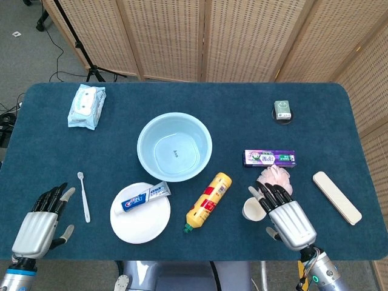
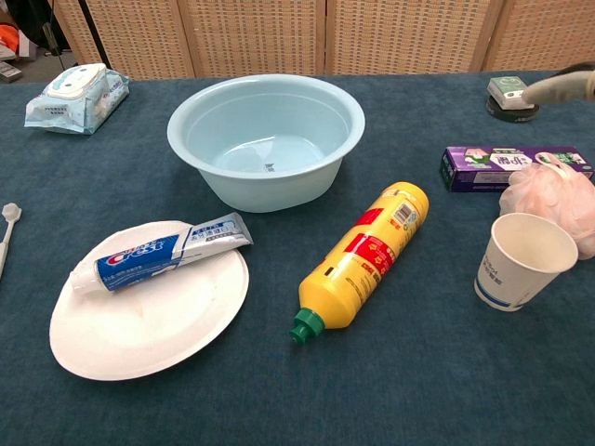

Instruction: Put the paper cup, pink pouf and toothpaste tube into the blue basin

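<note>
The empty blue basin [image 1: 174, 147] [image 2: 267, 139] stands mid-table. A toothpaste tube [image 1: 145, 196] [image 2: 160, 254] lies on a white paper plate [image 1: 140, 219] [image 2: 149, 316]. The paper cup [image 1: 253, 209] [image 2: 522, 260] stands upright at the right, with the pink pouf [image 1: 276, 177] [image 2: 555, 198] just behind it. My right hand [image 1: 286, 213] hovers over the cup and pouf, fingers spread, holding nothing; only a fingertip [image 2: 558, 86] shows in the chest view. My left hand [image 1: 41, 221] hovers open at the near left, empty.
A yellow bottle [image 1: 208, 201] [image 2: 367, 256] lies between plate and cup. A purple box [image 1: 270, 158] [image 2: 511, 165] sits behind the pouf. Also here: a toothbrush [image 1: 83, 195], wipes pack [image 1: 86, 105], small green container [image 1: 282, 110], white case [image 1: 336, 197].
</note>
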Controlling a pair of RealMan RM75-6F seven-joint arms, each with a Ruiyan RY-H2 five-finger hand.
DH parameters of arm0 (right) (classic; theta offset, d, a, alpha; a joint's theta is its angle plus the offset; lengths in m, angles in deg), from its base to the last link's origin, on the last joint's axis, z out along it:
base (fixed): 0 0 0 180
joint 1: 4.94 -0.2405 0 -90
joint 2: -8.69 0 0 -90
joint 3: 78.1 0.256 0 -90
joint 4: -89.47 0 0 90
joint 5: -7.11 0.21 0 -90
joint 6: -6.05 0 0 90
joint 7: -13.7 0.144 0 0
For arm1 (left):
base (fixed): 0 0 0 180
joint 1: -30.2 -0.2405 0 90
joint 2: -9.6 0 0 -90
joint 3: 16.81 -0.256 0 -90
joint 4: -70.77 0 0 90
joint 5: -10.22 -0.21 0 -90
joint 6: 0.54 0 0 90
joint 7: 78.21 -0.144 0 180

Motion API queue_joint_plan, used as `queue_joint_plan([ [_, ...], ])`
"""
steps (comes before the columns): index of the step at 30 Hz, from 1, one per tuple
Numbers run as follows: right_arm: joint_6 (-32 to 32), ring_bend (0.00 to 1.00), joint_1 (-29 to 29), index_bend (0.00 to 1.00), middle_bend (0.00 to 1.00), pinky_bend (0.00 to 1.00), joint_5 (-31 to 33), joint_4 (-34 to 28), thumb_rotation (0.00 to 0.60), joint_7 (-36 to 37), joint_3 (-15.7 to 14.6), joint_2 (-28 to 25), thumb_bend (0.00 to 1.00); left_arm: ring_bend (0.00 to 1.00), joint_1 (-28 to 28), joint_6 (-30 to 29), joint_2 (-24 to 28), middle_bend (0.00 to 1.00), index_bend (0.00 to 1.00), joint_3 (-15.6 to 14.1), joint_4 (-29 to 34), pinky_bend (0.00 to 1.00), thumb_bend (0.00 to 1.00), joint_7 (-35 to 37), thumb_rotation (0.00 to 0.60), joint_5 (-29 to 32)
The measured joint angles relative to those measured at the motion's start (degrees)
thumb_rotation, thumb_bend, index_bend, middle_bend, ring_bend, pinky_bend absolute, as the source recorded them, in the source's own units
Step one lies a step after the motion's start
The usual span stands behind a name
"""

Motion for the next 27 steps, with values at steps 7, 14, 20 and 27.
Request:
queue_joint_plan([
  [7,-6.5,0.0,-1.9,0.09,0.01,0.16,3.3,-2.7,0.6,-2.6,-1.4,-2.0,0.11,0.0,0.0,0.2,0.0,0.0,0.0,-0.3,0.1,0.11,0.33,-0.1,0.6,-0.4],
  [14,-11.6,0.0,-5.3,0.09,0.01,0.16,9.8,-4.6,0.6,-6.9,-1.1,-1.4,0.11,0.0,0.0,0.3,0.0,0.0,0.0,-0.4,0.0,0.11,0.33,0.0,0.6,-0.6],
  [20,-12.6,0.0,-7.3,0.09,0.01,0.16,13.2,-5.6,0.6,-9.6,-0.2,0.2,0.1,0.0,0.1,0.5,-0.2,0.0,0.0,-0.5,0.0,0.11,0.33,-0.2,0.6,-0.7],
  [27,-13.3,0.0,-9.4,0.09,0.0,0.16,16.5,-6.5,0.6,-12.0,0.4,1.4,0.11,0.0,0.0,0.5,-0.2,0.0,0.0,-0.6,0.1,0.11,0.33,-0.1,0.6,-0.8],
])
